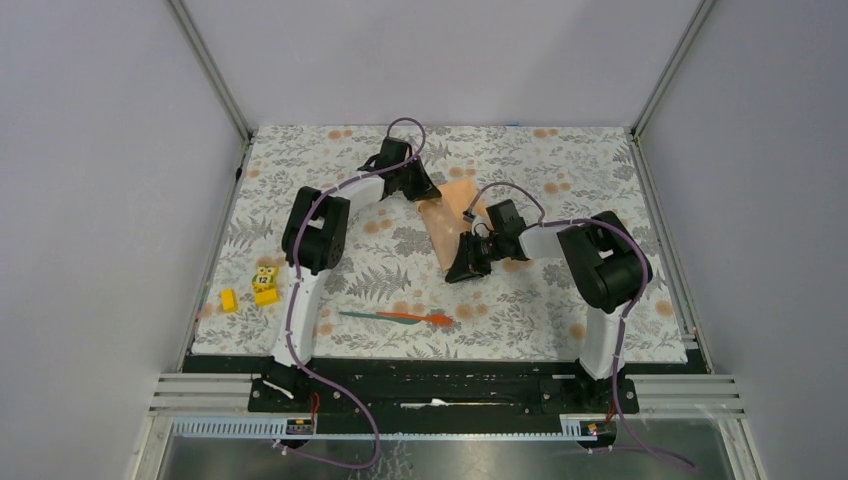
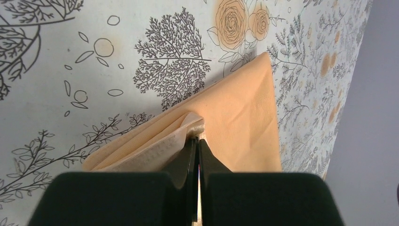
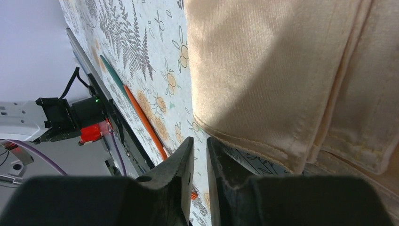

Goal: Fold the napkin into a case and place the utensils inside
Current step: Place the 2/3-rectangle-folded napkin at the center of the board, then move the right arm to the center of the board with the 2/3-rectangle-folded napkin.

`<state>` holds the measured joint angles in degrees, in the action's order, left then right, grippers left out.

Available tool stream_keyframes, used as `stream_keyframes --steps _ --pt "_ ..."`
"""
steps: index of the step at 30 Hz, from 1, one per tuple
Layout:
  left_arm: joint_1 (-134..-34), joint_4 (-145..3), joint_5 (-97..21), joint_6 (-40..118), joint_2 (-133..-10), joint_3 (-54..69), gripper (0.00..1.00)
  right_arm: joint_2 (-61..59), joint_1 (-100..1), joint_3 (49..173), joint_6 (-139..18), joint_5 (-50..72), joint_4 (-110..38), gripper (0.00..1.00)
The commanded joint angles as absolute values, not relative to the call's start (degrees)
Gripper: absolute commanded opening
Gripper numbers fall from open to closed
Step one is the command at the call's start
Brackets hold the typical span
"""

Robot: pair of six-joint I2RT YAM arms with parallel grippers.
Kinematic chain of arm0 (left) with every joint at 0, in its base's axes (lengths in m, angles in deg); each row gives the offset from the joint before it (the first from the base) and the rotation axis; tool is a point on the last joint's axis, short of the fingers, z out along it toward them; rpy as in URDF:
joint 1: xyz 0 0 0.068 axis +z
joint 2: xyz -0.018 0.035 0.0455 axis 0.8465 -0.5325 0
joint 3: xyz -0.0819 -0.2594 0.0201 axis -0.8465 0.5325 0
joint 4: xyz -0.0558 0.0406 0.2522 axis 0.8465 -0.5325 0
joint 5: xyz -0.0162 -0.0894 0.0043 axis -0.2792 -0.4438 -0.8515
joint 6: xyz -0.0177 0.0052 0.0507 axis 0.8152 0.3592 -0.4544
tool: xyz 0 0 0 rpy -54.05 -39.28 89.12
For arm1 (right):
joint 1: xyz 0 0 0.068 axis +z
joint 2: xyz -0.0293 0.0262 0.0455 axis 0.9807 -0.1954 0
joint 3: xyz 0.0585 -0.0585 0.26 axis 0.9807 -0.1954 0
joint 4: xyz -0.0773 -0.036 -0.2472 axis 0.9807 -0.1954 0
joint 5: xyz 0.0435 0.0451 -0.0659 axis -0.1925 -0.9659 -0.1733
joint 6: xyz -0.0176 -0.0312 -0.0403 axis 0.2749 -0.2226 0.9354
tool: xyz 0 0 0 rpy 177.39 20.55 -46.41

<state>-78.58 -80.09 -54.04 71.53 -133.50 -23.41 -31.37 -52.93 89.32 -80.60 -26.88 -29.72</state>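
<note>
Left gripper point(image 2: 196, 141): clamped on folded corner of plain peach-orange cloth napkin point(image 2: 235, 122), apparently pinning the layers.
Right gripper point(image 3: 200, 143): narrowly apart, empty, beside napkin hem; likely just letting go of it.
Napkin location: middle of grey floral-print tablecloth point(image 1: 560, 290).
Thin teal-green and orange-red plastic utensils point(image 1: 395, 317): 6 o'clock of napkin, close together.

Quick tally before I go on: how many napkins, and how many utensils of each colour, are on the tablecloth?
peach-orange napkin: 1
teal-green utensil: 1
orange-red utensil: 1
Total: 3
</note>
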Motion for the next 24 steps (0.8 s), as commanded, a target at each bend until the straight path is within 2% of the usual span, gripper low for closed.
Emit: stream_keyframes --steps 1,3,8,11,14,19,24 --pt "-78.7 -84.7 -54.8 67.7 -134.8 -27.0 0.02 -27.8 -52.8 90.3 -79.6 -24.9 -33.6 0.24" --pt "-79.0 -86.1 -56.6 67.0 -132.7 -27.6 0.1 -23.7 -52.9 93.0 -78.9 -23.4 -38.3 0.28" --pt "-79.3 -86.7 -62.5 68.4 -125.3 -26.9 0.37 -16.9 -57.0 97.7 -77.4 -15.4 -46.2 0.59" --pt "-79.4 -86.9 -65.0 69.9 -120.2 -25.8 0.5 -16.4 -61.7 98.8 -77.8 -10.3 -47.9 0.74" --pt "-79.7 -86.9 -66.9 71.0 -115.6 -22.5 0.63 -19.6 -66.7 100.4 -78.3 -9.4 -48.3 0.82" --pt "-81.1 -87.1 -68.6 70.1 -107.3 -13.0 0.7 -27.2 -71.4 103.6 -77.5 -14.0 -48.3 0.84" --pt "-82.9 -90.2 -67.4 65.6 -97.9 -2.8 0.71 -29.9 -72.0 101.1 -77.3 -16.0 -45.3 0.73"
